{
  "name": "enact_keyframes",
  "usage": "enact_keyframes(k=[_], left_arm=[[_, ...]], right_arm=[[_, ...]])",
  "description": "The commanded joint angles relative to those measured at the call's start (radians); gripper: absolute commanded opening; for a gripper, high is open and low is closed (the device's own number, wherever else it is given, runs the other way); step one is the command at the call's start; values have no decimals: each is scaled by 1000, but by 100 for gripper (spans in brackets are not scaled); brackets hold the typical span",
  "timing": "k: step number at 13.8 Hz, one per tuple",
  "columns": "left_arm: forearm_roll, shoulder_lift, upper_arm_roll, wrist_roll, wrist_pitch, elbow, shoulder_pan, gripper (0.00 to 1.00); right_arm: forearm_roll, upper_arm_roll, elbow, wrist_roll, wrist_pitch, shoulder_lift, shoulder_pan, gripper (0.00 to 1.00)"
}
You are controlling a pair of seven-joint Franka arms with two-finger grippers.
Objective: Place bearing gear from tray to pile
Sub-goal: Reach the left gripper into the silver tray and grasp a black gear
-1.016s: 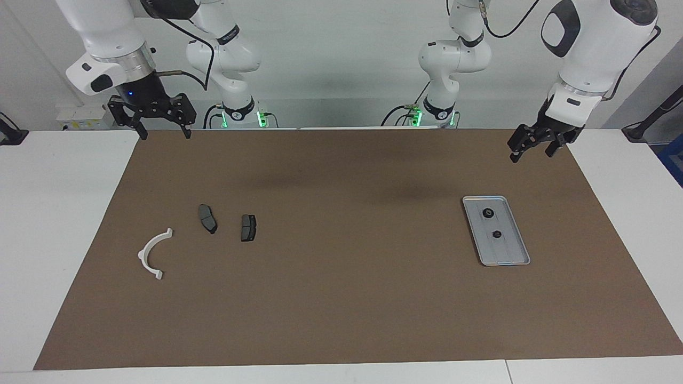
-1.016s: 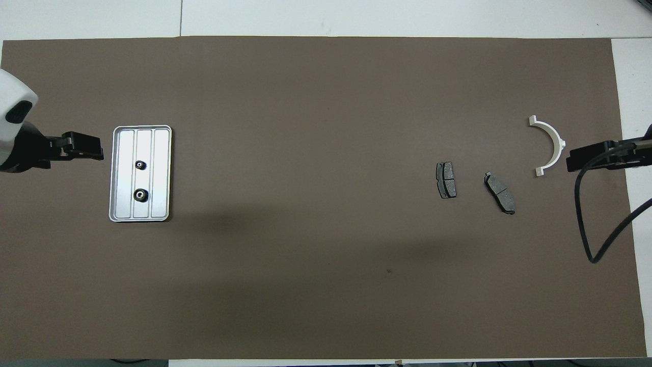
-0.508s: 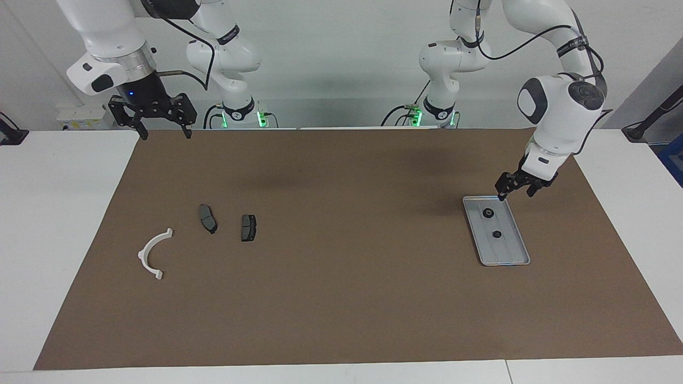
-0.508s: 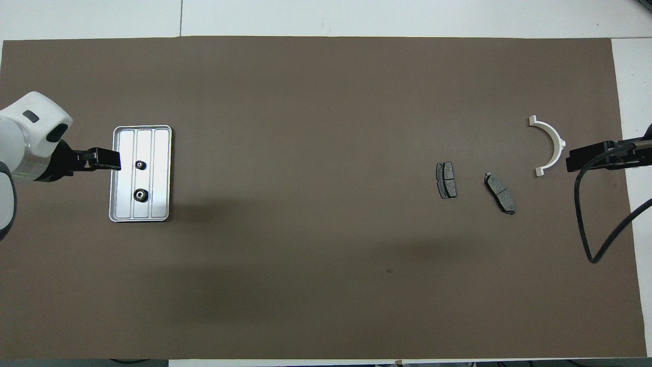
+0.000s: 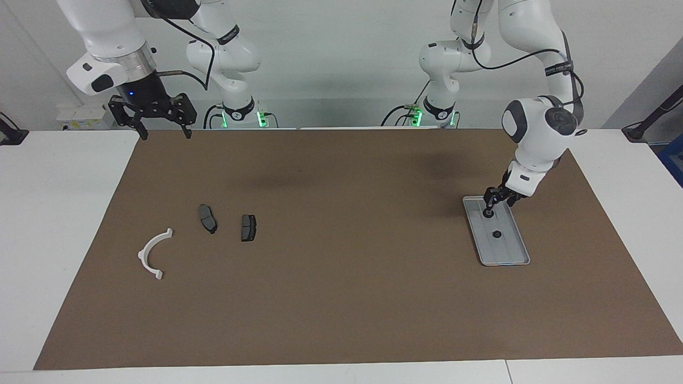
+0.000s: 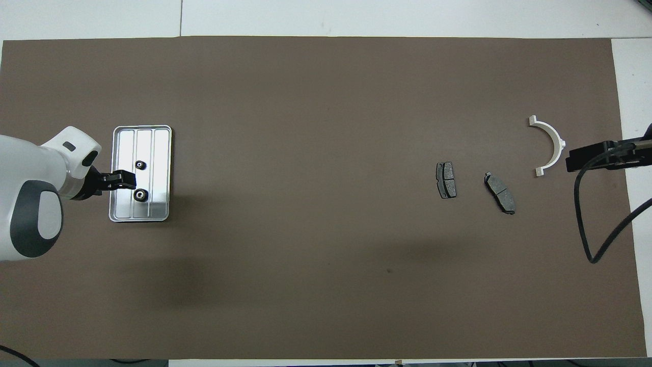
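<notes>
the left tool [image 5: 489, 207] was still coming down over the tray [image 5: 511, 255], its tips open and short of the gear [image 5: 487, 213] nearer the robots; it had not yet clenched on that gear. a second gear [image 5: 496, 233] lay farther along the same tray, which sat at the left arm's end of the desk [image 5: 341, 298]. the pile lay well apart at the right arm's end: two pads [image 5: 207, 218] [image 5: 248, 228] and a white bracket [image 5: 151, 255]. the right tool [image 5: 163, 128] waited released, raised over the desk's edge.
</notes>
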Motion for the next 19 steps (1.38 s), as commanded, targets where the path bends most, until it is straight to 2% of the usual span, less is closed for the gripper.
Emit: enact_keyframes(k=[1, 4, 10, 16, 19], left_arm=[[-3, 42, 7, -21, 58, -9, -9, 67], [-3, 68, 9, -16, 78, -9, -3, 67], [-6, 65, 7, -25, 37, -10, -3, 67], [-6, 61, 6, -31, 47, -28, -1, 67], [-7, 59, 6, -31, 49, -33, 0, 63]], right_arm=[[30, 7, -17, -25, 2, -16, -12, 100], [30, 7, -17, -25, 4, -16, -12, 100], [30, 10, -12, -22, 5, -16, -14, 100], [30, 10, -14, -26, 4, -16, -11, 100], [30, 10, -14, -25, 5, -16, -11, 100]])
